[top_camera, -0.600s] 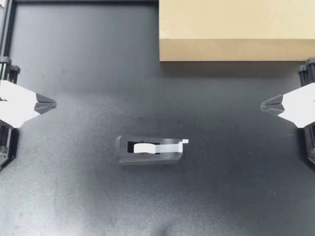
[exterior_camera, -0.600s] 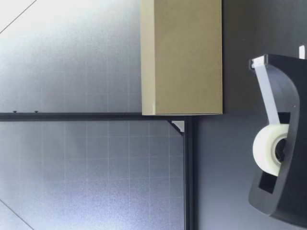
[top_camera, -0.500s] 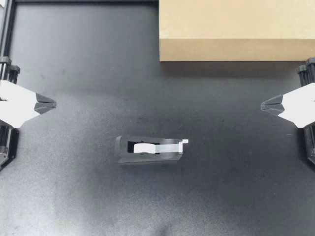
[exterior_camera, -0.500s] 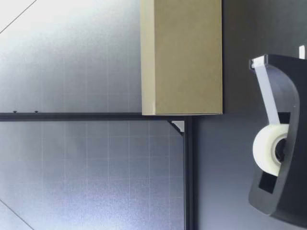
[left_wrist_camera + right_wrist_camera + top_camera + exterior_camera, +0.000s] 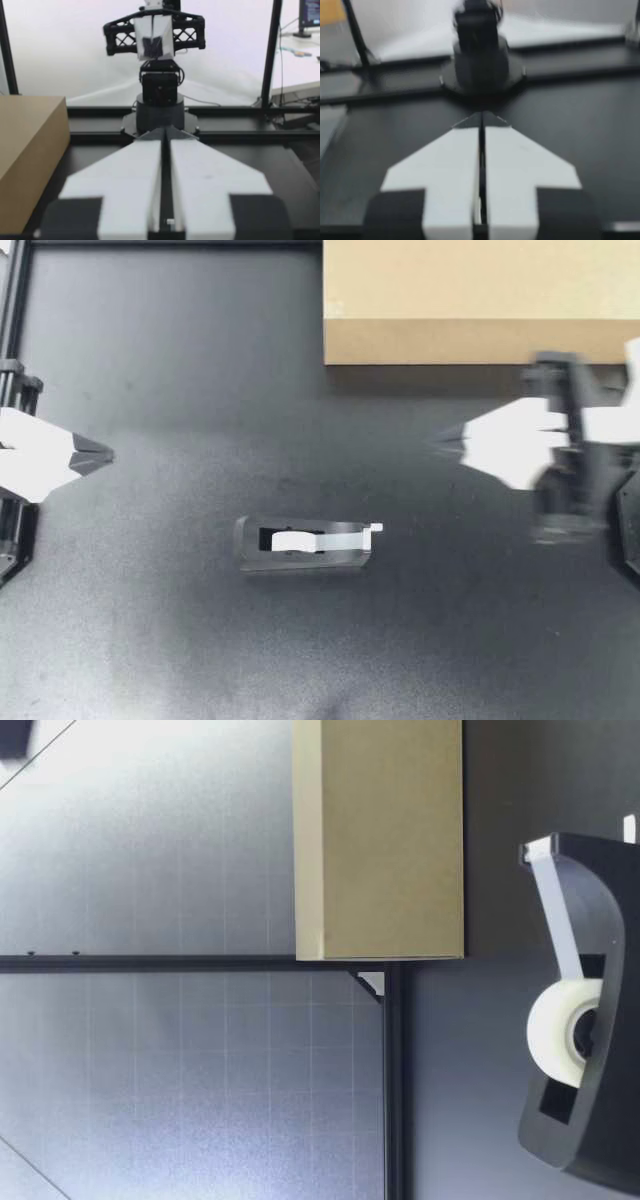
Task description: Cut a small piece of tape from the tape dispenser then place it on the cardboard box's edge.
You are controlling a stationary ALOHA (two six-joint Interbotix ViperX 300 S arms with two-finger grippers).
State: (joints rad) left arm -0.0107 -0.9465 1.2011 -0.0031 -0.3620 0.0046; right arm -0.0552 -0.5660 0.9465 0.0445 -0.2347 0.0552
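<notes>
Dark counter (image 5: pixel 150 640) carries the tape dispenser (image 5: pixel 303 544) mid-surface, cardboard box (image 5: pixel 480 300) far right. Both left gripper (image 5: pixel 100 453) and right gripper (image 5: pixel 445 443) are closed, empty. Likely the approach step; next, the right gripper must open at the tape end (image 5: pixel 375 529)

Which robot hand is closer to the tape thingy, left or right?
Right. My right hand is past the tape dispenser's cutter end, a bit toward the cardboard box. My left hand sits farther off, beyond the dispenser's roll end.

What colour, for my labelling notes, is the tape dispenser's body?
The tape dispenser is black, with a white tape roll; clearest in the low view.
</notes>
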